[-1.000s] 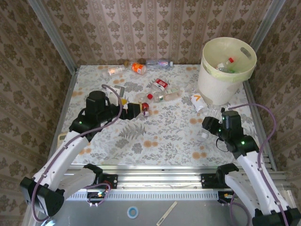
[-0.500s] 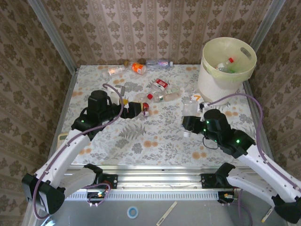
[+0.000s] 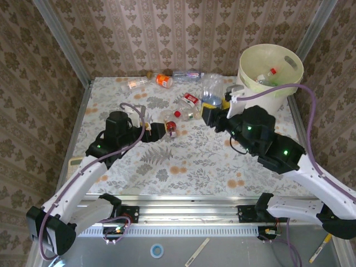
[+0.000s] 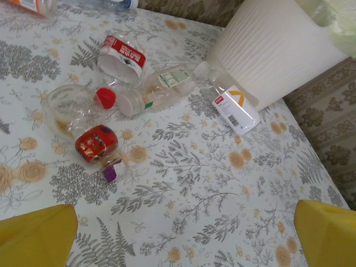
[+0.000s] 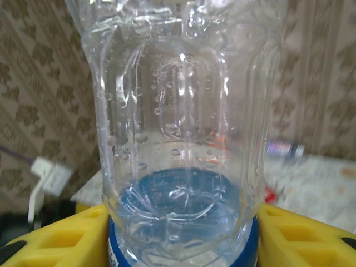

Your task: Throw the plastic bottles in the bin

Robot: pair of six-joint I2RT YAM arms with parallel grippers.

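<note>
The left arm reaches forward well above the tabletop [image 3: 194, 161], its left gripper [image 3: 163, 130] held level with the yellow fingers [image 4: 36, 236] spread wide apart. The right arm is raised and bent in toward the middle, wrist lifted. The right gripper [image 3: 214, 108] has its fingers [image 5: 50, 239] pressed against both sides of a clear plastic bottle [image 5: 178, 139].
</note>
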